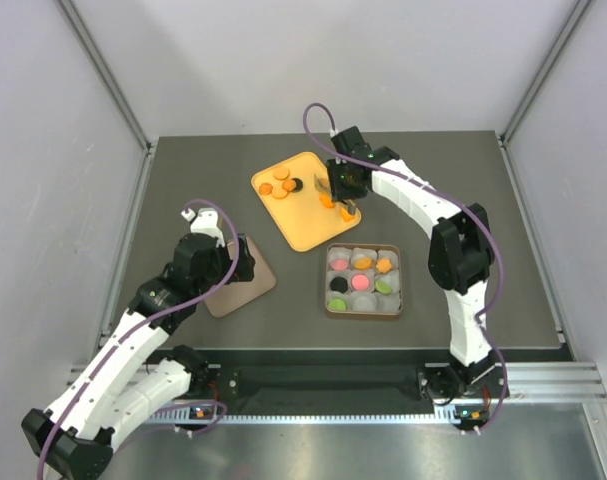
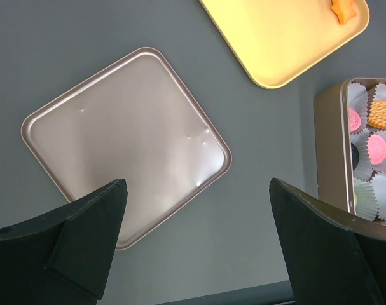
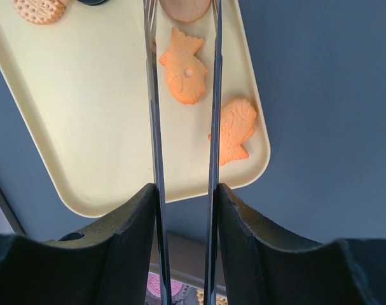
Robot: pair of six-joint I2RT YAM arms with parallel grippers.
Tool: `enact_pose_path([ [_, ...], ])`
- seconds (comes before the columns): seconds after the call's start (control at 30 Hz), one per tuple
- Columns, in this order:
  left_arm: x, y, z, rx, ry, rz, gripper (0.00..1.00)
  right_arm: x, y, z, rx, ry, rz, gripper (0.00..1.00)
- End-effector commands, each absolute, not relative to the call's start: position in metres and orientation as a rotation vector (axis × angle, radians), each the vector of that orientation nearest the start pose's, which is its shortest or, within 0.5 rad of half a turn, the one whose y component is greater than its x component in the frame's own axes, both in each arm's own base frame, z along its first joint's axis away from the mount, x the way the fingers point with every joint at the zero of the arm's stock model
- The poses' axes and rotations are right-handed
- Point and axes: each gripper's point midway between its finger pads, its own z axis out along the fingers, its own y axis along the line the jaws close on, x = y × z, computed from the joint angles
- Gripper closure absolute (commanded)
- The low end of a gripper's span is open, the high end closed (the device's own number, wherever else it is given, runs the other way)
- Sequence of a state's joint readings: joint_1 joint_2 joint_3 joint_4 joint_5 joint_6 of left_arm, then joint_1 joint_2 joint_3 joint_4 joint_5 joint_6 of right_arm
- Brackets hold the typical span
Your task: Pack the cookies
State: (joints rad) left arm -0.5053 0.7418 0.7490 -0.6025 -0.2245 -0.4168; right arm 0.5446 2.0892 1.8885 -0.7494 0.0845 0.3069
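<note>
Orange, pink, green and black cookies [image 1: 361, 283] already sit in several cups of the tin [image 1: 363, 314], so we judge packing partway done, with more waiting on the yellow tray [image 1: 308, 225], where our right gripper [image 3: 185, 190] clamps the tongs [image 3: 152, 95] and our left gripper [image 2: 198, 190] hangs wide open above the lid [image 2: 116, 140].

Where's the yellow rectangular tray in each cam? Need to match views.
Top external: yellow rectangular tray sits just behind the table's middle, tilted.
Left wrist: top right, cropped by the upper edge.
Right wrist: fills the upper left and centre, behind the metal tongs.
Shared landmark: the gold square tin of white paper cups, beside the tray's near corner, at the left wrist's right edge.
</note>
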Motion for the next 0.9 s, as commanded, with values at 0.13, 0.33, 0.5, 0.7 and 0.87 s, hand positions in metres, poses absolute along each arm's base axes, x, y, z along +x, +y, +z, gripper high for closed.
enact_pose_path([
  [0.13, 0.2355, -0.1058, 0.1894, -0.028, 2.134, -0.309, 0.02, 0.4553, 0.2646, 0.1396, -0.271, 2.478, 0.238, 0.59],
  [0.33, 0.2355, -0.1058, 0.189, -0.028, 2.134, -0.309, 0.02, 0.4551, 0.263, 0.1411, -0.284, 2.481, 0.23, 0.59],
  [0.5, 0.2354, -0.1058, 0.1894, -0.028, 2.132, -0.31, 0.02, 0.4558, 0.2642, 0.1392, -0.31, 2.491, 0.205, 0.59],
  [0.7, 0.2354, -0.1058, 0.1894, -0.028, 2.132, -0.31, 0.02, 0.4541, 0.2642, 0.1377, -0.322, 2.496, 0.191, 0.59],
  [0.87, 0.2352, -0.1057, 0.1891, -0.028, 2.134, -0.309, 0.02, 0.4536, 0.2662, 0.1389, -0.328, 2.491, 0.187, 0.59],
])
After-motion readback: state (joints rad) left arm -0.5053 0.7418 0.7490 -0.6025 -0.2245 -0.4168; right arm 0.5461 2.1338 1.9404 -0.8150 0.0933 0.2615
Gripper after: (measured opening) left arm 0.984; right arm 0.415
